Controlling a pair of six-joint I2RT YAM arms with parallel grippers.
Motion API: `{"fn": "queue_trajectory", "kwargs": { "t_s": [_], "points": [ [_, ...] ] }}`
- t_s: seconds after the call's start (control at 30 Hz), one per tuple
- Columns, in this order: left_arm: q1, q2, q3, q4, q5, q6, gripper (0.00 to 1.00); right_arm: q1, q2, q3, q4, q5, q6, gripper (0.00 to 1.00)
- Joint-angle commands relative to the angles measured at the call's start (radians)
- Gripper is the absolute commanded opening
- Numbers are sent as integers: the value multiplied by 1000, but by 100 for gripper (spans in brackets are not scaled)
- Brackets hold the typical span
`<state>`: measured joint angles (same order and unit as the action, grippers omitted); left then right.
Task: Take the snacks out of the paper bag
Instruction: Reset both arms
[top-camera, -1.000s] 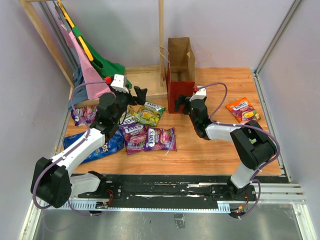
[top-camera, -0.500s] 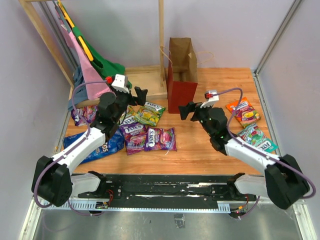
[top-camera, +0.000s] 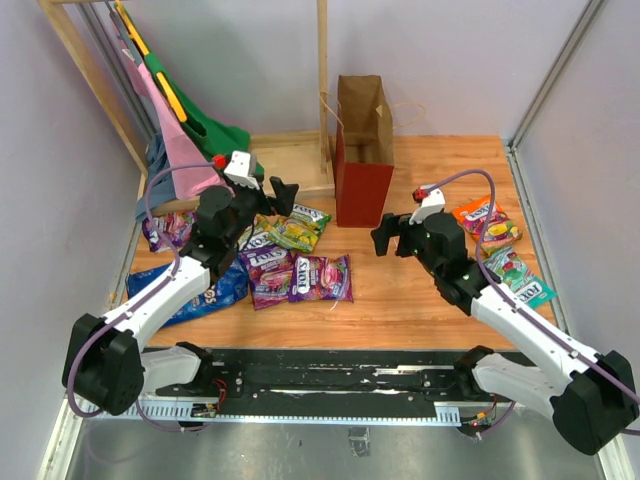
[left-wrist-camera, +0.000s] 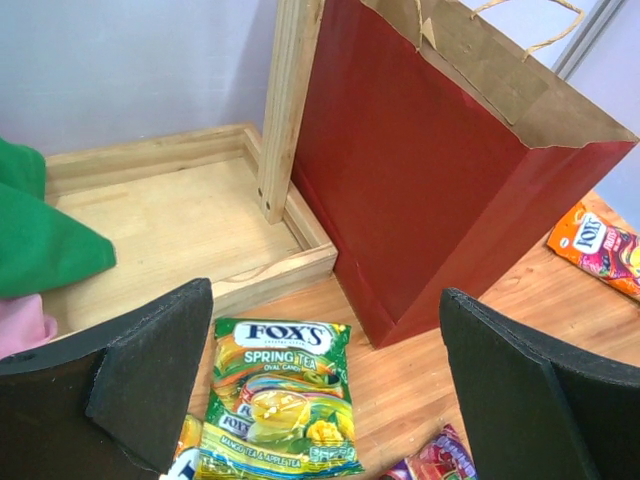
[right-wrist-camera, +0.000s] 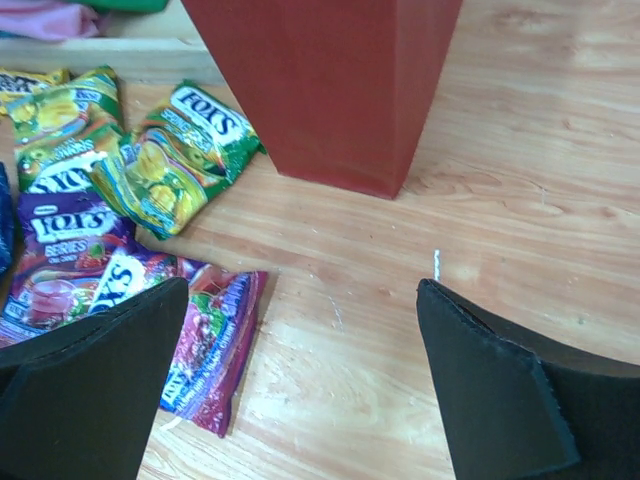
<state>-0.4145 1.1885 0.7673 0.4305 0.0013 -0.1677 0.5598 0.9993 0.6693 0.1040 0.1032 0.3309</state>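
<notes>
The paper bag (top-camera: 362, 150), dark red with a brown inside, stands upright at the back middle; it also shows as a red wall in the left wrist view (left-wrist-camera: 430, 190) and the right wrist view (right-wrist-camera: 320, 90). Snacks lie on the table: a blue Doritos bag (top-camera: 190, 290), purple packs (top-camera: 320, 277), a yellow-green pack (top-camera: 297, 228) (left-wrist-camera: 275, 400), and orange (top-camera: 485, 222) and teal (top-camera: 515, 275) packs at the right. My left gripper (top-camera: 272, 196) (left-wrist-camera: 325, 300) hangs open above the yellow-green pack. My right gripper (top-camera: 392, 238) (right-wrist-camera: 302, 290) is open over bare wood in front of the bag.
A wooden rack (top-camera: 90, 90) with pink and green garments (top-camera: 170, 130) stands at the back left on a shallow wooden tray (left-wrist-camera: 180, 220). A wooden post (top-camera: 323, 90) rises right beside the bag. Walls close in on both sides.
My right arm has drawn back from the bag's front toward the near right, and the teal pack now shows beside it. The left arm has barely moved.
</notes>
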Motion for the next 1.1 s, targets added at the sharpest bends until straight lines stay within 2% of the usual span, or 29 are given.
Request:
{"fn": "queue_trajectory", "kwargs": {
  "t_s": [0.0, 0.27, 0.47, 0.53, 0.67, 0.73, 0.87, 1.07],
  "points": [
    [6, -36, -5, 8, -1, -12, 100, -17, -25, 24, -132, 71, -32, 98],
    [9, -41, -27, 39, 30, -15, 100, -17, -97, -78, -78, 255, -32, 98],
    [123, -32, -34, 84, 328, -166, 100, -17, -126, -71, -95, 238, -29, 98],
    [179, -64, -47, 74, 363, -206, 100, -16, -145, -71, -104, 233, -31, 98],
    [247, -183, -70, -11, 331, -225, 100, -17, -191, -83, -112, 242, -29, 98],
    [249, -229, -67, -60, 283, -234, 100, -16, -210, -83, -112, 241, -38, 98],
    [249, -277, -64, -79, 289, -277, 100, -16, -216, -69, -126, 256, -60, 98],
    [248, -336, -92, -139, 223, -231, 100, -16, -202, -68, -133, 256, -62, 98]
  ]
}}
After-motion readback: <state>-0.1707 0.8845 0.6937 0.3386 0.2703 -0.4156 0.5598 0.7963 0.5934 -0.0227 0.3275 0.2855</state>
